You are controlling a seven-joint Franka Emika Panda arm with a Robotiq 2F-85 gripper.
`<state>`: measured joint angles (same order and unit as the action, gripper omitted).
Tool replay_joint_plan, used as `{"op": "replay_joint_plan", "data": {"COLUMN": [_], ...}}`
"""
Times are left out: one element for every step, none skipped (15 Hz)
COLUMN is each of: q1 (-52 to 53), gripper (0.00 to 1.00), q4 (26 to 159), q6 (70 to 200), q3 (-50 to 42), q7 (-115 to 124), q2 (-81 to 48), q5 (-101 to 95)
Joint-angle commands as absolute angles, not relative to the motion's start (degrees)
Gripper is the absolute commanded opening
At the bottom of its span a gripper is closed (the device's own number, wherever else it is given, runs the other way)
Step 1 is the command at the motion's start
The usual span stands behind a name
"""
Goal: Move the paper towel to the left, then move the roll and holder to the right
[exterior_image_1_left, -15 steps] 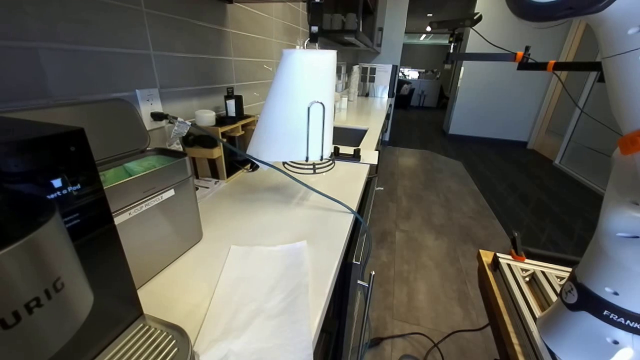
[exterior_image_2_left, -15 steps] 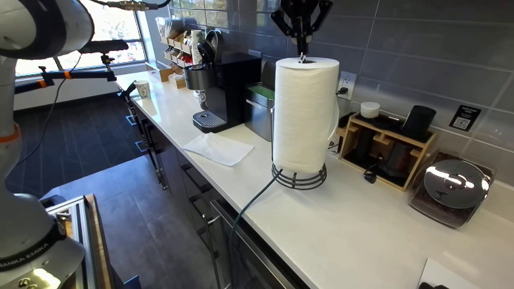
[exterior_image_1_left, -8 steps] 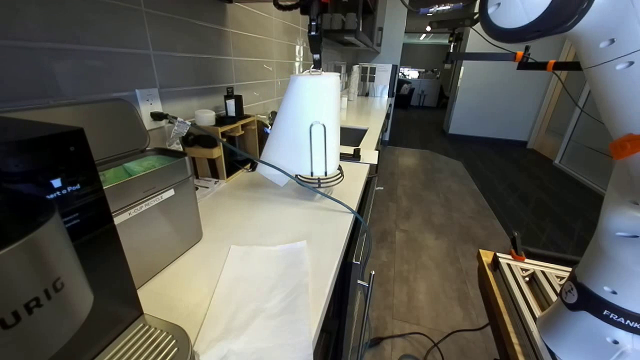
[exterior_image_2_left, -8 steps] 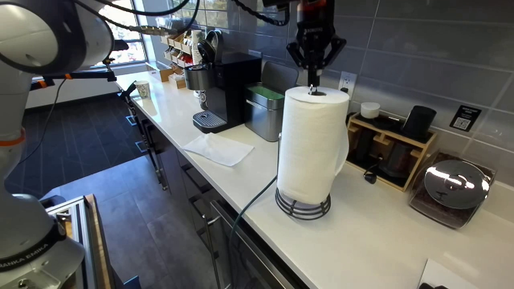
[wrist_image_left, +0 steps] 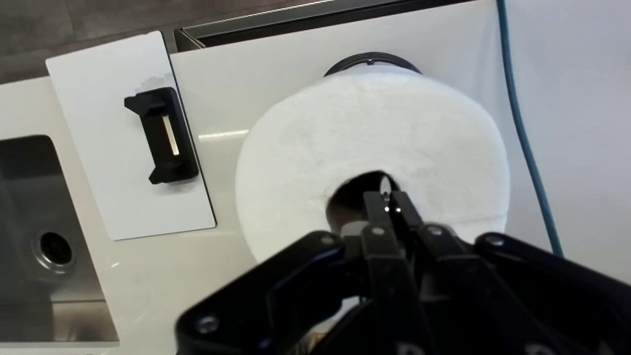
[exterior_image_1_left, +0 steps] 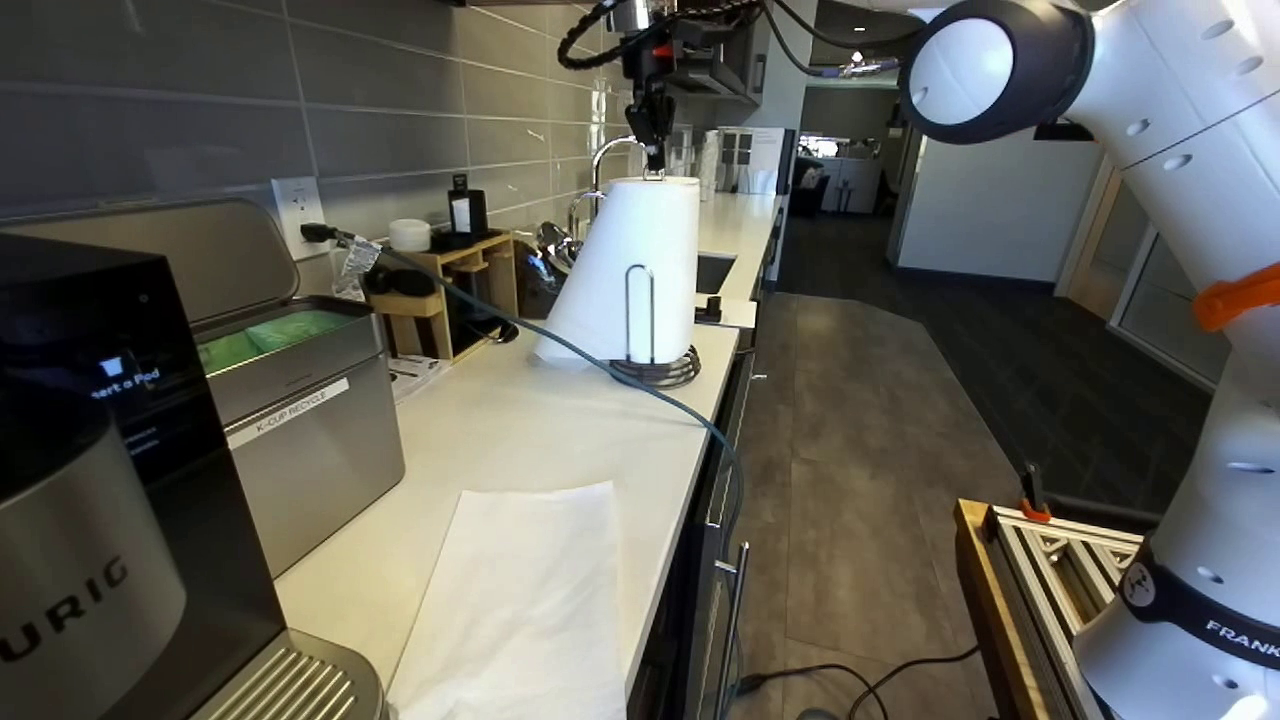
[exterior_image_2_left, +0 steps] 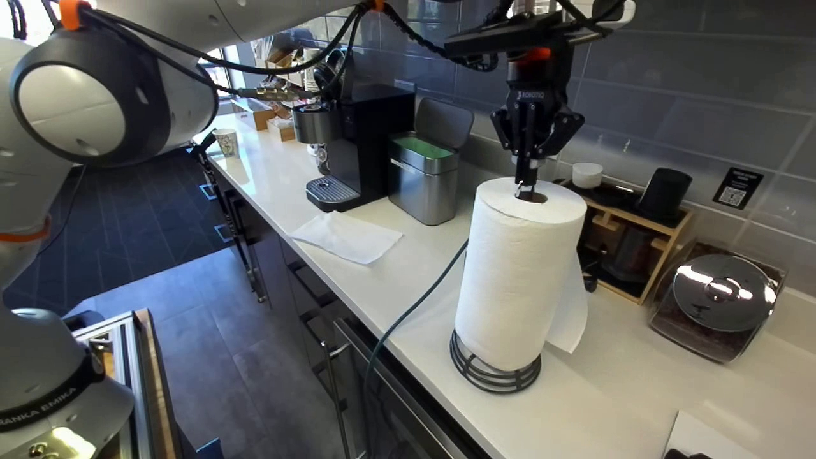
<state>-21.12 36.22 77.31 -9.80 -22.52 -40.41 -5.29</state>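
The roll and holder is a tall white cylinder (exterior_image_1_left: 610, 290) (exterior_image_2_left: 516, 280) on a round dark wire base (exterior_image_2_left: 494, 370). It leans slightly, and I cannot tell whether the base touches the counter. My gripper (exterior_image_1_left: 654, 165) (exterior_image_2_left: 526, 185) is above the roll's core, shut on the thin metal loop at the holder's top. In the wrist view, the fingertips (wrist_image_left: 387, 199) pinch the loop over the roll's top face (wrist_image_left: 374, 133). The paper towel (exterior_image_1_left: 530, 600) (exterior_image_2_left: 347, 236) lies flat on the counter near the coffee machine, apart from the roll.
A blue-green cable (exterior_image_1_left: 660, 388) (exterior_image_2_left: 414, 306) crosses the counter by the roll. A coffee machine (exterior_image_2_left: 363, 140), metal bin (exterior_image_2_left: 424, 185), wooden rack (exterior_image_2_left: 637, 255) and glass jar (exterior_image_2_left: 720, 306) stand along the wall. A white board with a black handle (wrist_image_left: 165, 138) lies near the sink (wrist_image_left: 44, 236).
The gripper and the roll and holder have moved together along the counter, away from the coffee machine, and lower. The loose sheet has not moved.
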Motion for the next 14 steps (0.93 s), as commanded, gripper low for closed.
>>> {"op": "replay_joint_plan", "data": {"q1": [-23.34,-23.65,-23.71,-23.66,-23.52,-23.29,-23.03,-22.80,-22.75,-22.85,-22.41,-22.00,-21.77,-21.52], "gripper": [0.02,0.02,0.02,0.02,0.07,0.32,0.33,0.39,0.47,0.54,0.61,0.69,0.76,0.84], "q4": [28.36,27.44,26.62,26.04,25.36,24.77,24.14,23.48,22.55,21.66,24.48,26.23,26.00,25.98], "q6": [74.91,74.94,74.70,73.87,73.13,72.08,70.90,69.76,69.03,68.44,70.08,71.29,71.34,70.99], "q3": [-9.00,-8.89,-8.93,-8.95,-9.02,-9.11,-9.22,-9.38,-9.36,-9.14,-9.10,-9.18,-9.23,-9.29], "q7": [-16.49,-15.37,-14.50,-14.18,-14.00,-14.22,-14.30,-14.60,-14.80,-14.93,-14.95,-15.03,-15.15,-15.44], "q2": [-43.83,-44.30,-44.74,-45.02,-45.38,-45.76,-45.96,-46.00,-45.96,-45.83,-43.61,-42.02,-41.42,-40.49], "q5": [-3.82,-3.65,-3.91,-4.22,-4.60,-5.05,-5.43,-6.06,-6.32,-6.12,-6.22,-6.45,-6.60,-6.80]}}
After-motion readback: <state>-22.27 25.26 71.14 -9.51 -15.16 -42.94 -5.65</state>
